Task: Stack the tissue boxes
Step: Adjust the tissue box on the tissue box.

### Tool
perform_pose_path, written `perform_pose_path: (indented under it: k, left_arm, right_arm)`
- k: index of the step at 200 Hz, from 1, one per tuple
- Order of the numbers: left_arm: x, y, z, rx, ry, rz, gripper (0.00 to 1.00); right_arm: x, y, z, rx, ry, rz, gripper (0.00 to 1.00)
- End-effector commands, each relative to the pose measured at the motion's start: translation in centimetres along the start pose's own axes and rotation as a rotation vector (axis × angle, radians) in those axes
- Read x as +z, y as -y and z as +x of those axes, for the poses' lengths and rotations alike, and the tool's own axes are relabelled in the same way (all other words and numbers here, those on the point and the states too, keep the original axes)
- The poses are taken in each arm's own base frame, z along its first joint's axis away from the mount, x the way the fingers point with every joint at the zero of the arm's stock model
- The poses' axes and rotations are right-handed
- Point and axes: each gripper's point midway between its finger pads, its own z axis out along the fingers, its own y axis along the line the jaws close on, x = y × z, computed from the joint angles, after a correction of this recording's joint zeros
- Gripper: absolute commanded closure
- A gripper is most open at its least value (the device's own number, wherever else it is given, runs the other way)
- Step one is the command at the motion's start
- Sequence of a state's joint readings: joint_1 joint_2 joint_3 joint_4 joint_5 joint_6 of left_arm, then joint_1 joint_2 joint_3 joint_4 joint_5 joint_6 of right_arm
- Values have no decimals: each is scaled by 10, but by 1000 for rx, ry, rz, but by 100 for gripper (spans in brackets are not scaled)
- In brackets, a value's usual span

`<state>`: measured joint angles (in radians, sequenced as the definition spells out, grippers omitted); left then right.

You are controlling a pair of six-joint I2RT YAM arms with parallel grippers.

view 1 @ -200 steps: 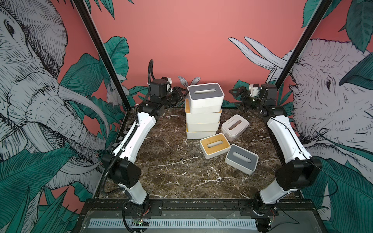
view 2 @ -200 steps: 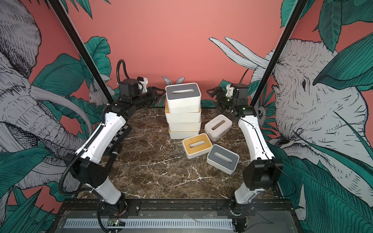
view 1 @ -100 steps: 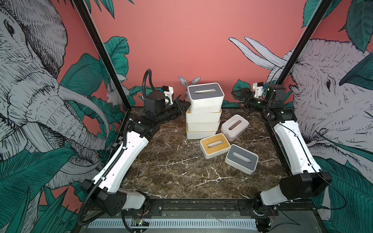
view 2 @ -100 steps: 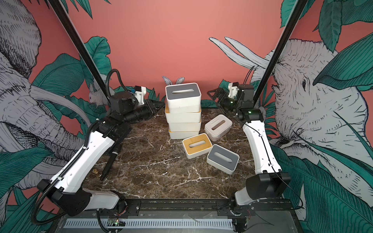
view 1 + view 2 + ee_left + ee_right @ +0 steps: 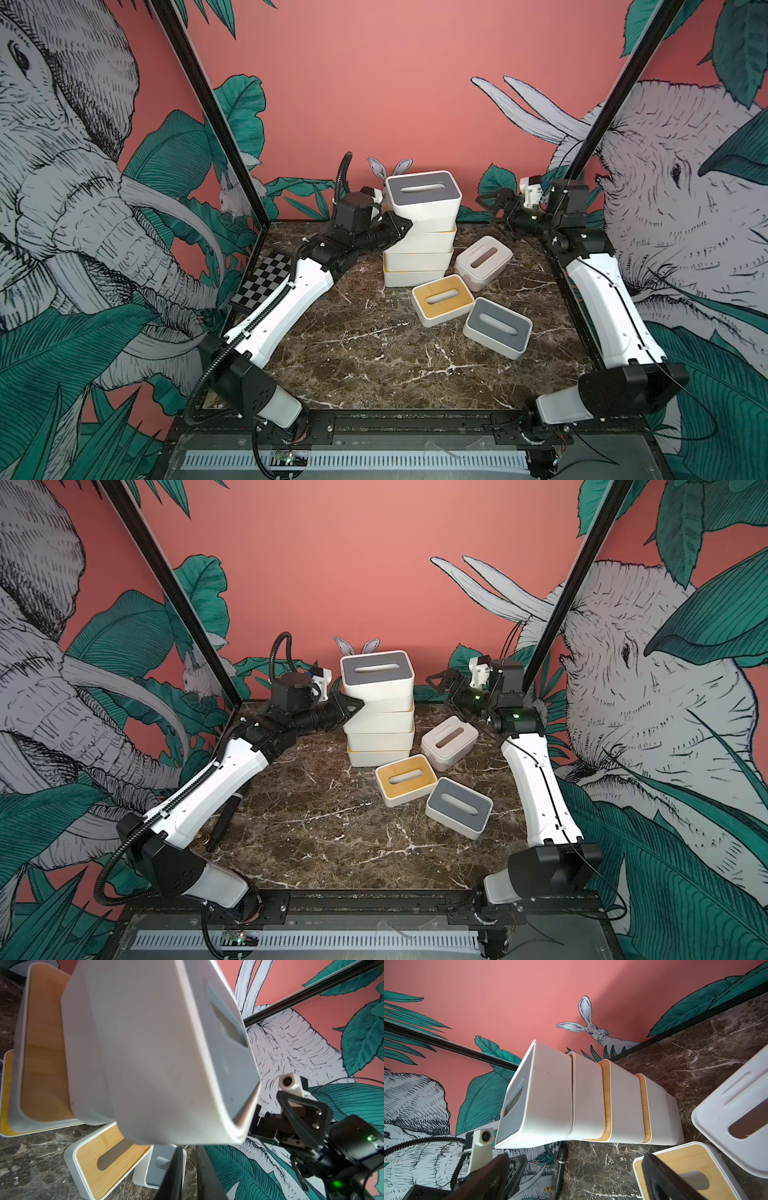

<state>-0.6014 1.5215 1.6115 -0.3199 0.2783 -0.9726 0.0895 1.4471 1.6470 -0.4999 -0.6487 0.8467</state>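
A brown marble tabletop stood within coral jungle-mural walls. Nearest lay a grey-lidded box, then a bamboo-lidded box and a white-lidded box, all loose beside a stack of five toward the back wall. The left gripper, fingers pinched together and empty, sat at the stack's upper side, contact unclear. The right gripper, fingers spread wide, held nothing, apart from the stack.

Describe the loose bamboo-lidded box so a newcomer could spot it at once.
Find the stack at the back of the marble table. Three more lie loose by its base: beside the grey box and white box, only the bamboo box has a yellow-brown lid.
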Motion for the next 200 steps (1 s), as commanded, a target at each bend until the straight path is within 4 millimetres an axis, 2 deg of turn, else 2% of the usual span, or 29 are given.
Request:
perform_pose_path:
  k: [1, 50, 91, 123, 153, 173, 200]
  left_arm:
    - [-9, 20, -20, 30, 60, 30, 83]
    - [-6, 19, -31, 27, 79, 26, 83]
    - [-1, 8, -36, 15, 80, 6, 82]
    - [-1, 13, -41, 21, 85, 22, 82]
    - [-1, 17, -37, 16, 65, 46, 81]
    - [-8, 22, -31, 35, 43, 71, 79]
    - [-33, 25, -20, 116, 30, 66, 71]
  right_arm:
    - [-11, -9, 5, -47, -2, -20, 1]
    - [-14, -5, 12, -47, -19, -12, 1]
    - [-14, -3, 12, -43, -22, -12, 1]
    - [-16, -3, 13, -43, -22, -8, 1]
    - [-18, 4, 16, -43, -32, 18, 1]
    - [-29, 16, 21, -58, -35, 90, 1]
    - [-62, 46, 31, -102, -8, 307, 1]
